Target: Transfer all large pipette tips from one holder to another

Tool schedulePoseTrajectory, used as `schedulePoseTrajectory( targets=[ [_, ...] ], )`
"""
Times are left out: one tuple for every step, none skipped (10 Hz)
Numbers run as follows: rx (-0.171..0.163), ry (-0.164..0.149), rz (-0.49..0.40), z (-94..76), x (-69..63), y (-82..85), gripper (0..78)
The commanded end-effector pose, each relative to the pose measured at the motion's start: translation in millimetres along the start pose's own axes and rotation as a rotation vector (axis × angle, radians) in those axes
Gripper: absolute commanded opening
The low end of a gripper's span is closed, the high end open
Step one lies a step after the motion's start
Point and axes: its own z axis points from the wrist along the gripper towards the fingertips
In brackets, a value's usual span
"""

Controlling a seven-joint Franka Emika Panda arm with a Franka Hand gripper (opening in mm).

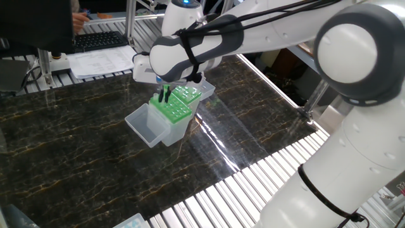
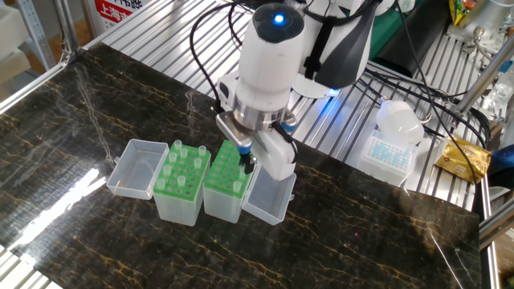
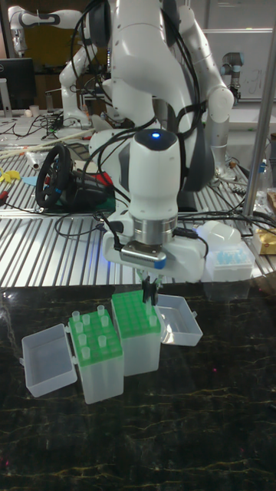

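Note:
Two clear holders with green rack plates stand side by side on the dark marble table. The left holder point(image 2: 178, 197) point(image 3: 97, 360) carries several large pipette tips point(image 2: 183, 163) point(image 3: 89, 328) upright in its plate. The right holder point(image 2: 222, 189) point(image 1: 172, 109) point(image 3: 138, 326) shows one pale tip point(image 3: 153, 313) near its end. My gripper point(image 2: 247, 163) point(image 1: 164, 96) point(image 3: 148, 295) hangs just above that end of the right holder. Its dark fingers stand a narrow gap apart, with something, likely a tip, held between them.
Each holder's hinged clear lid lies open, one at the left point(image 2: 135, 167) point(image 3: 47, 359) and one at the right point(image 2: 269, 197) point(image 1: 145, 123). A blue tip box point(image 2: 389, 154) and a clear container point(image 2: 399, 119) sit on the slatted surface behind. A keyboard and papers point(image 1: 101, 44) lie beyond the table.

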Motion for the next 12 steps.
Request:
schedulePoseTrajectory(
  targets=[
    [0.006,0.005,0.009,-19.9,0.8,-2.3,1.2],
    [0.004,0.006,0.012,-25.8,-0.3,-2.5,1.2],
    [0.004,0.006,0.015,-30.8,-1.5,-2.6,1.2],
    [0.004,0.005,0.017,-33.7,-1.9,-3.0,1.2],
    [0.003,0.003,0.021,-39.1,-2.5,-3.8,1.2],
    [0.002,0.004,0.025,-44.4,-3.6,-4.4,1.2],
    [0.001,0.005,0.026,-46.9,-4.1,-4.7,1.2],
    [-0.002,0.009,0.032,-55.0,-5.3,-6.4,1.2],
    [-0.001,0.009,0.036,-59.6,-5.2,-8.0,1.2],
    [0.0,0.012,0.037,-64.2,-5.2,-9.7,1.2],
    [0.001,0.014,0.038,-70.7,-6.4,-11.4,1.2],
    [0.002,0.016,0.039,-76.1,-7.5,-12.9,1.2]
  ],
)
